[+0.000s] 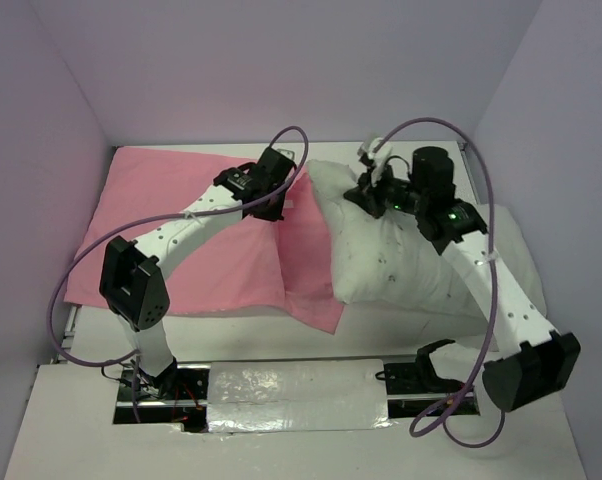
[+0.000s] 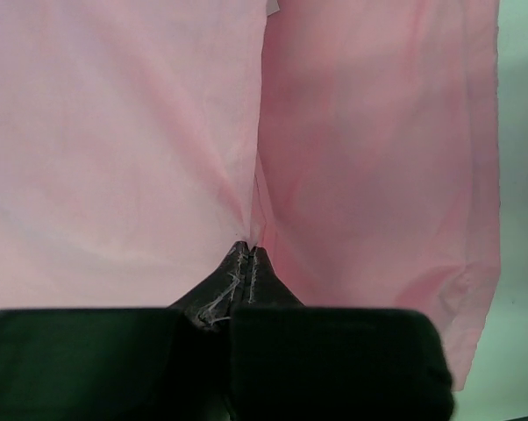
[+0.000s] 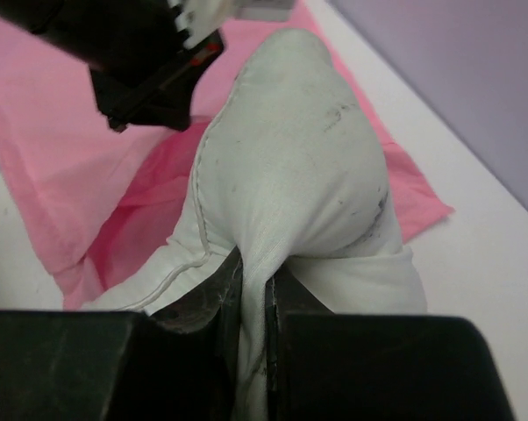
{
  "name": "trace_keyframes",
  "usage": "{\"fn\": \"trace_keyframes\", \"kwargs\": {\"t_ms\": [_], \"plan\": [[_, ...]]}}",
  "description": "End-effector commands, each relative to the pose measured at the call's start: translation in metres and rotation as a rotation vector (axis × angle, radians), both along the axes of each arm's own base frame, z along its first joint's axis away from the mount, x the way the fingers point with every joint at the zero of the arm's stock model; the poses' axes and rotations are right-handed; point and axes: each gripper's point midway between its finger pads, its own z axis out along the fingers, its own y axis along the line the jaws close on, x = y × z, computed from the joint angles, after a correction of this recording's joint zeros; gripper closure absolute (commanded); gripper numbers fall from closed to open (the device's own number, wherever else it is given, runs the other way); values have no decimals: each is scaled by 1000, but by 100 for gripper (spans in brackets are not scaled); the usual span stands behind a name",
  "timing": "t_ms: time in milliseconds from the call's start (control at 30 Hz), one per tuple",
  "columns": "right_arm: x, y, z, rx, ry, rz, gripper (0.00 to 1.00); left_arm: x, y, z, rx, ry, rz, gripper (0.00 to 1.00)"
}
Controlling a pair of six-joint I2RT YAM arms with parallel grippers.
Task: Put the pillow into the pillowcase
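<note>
Pinching the pillowcase, the left gripper should lift its mouth while the right gripper, clamped on the pillow, feeds it in.

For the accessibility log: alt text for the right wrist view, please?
The jaws of the right gripper pinch a fold of the white pillow, which bulges up ahead. The pink pillowcase lies beyond it on the white table, under the left arm.

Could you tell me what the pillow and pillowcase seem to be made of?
Plump white rectangular pillow: soft matte fabric over stuffing, going by its stitched seam and puffy bulge. Thin pink pillowcase: light cloth, apparently matte, held up at its mouth, with soft creases.
</note>
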Motion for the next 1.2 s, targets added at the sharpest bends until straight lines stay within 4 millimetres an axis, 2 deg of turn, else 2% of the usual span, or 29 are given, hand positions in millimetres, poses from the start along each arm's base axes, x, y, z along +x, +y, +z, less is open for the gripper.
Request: {"fn": "trace_keyframes", "kwargs": {"t_ms": [0,67,100,167,200,300,333,433,467,533,567,633,667,700,767,800,967,1000,1033,1067,1100,1167], "plan": [[1,50,5,-53,-136,254,100,-4,4,19,-46,-38,46,100],[2,65,-4,-91,-131,308,100,-4,9,21,-40,-44,71,100],[6,70,-20,-100,-82,330,100,-4,10,22,-44,-45,90,100],[11,72,-41,-111,-39,340,100,-4,11,26,-52,-54,107,100],[9,75,-59,-118,10,373,100,-3,11,28,-62,-57,119,100],[-8,84,-83,-116,90,507,100,-3,11,31,-71,-59,142,100],[-8,86,-96,-124,114,532,100,-2,11,33,-74,-61,145,100],[-3,92,-109,-121,161,536,100,-1,10,33,-76,-66,144,100],[4,95,-119,-124,192,528,100,-1,10,33,-73,-63,143,100],[12,104,-115,-134,191,533,100,-1,10,34,-75,-63,146,100],[19,106,-125,-149,213,520,100,-1,10,34,-79,-61,147,100],[30,115,-120,-151,197,502,100,-1,6,38,-104,-70,135,100],[35,119,-126,-159,202,499,100,-2,5,40,-115,-75,137,100],[41,123,-118,-151,183,504,100,-2,5,40,-119,-75,136,100],[44,130,-117,-137,195,525,100,-3,1,41,-135,-72,125,100],[51,135,-117,-129,197,521,100,-3,-1,41,-140,-67,122,100],[56,154,-124,-120,188,490,100,-4,-4,43,-163,-70,117,100],[69,155,-128,-133,143,425,100,-4,-4,44,-166,-72,120,100],[74,161,-122,-104,92,377,100,-4,-4,42,-165,-70,121,100],[89,162,-100,-69,24,304,100,-4,-3,42,-164,-70,125,100],[91,156,-109,-55,28,246,100,-5,-3,41,-163,-67,127,100],[114,144,-57,86,-109,54,100,-6,-3,41,-169,-68,124,100]]}}
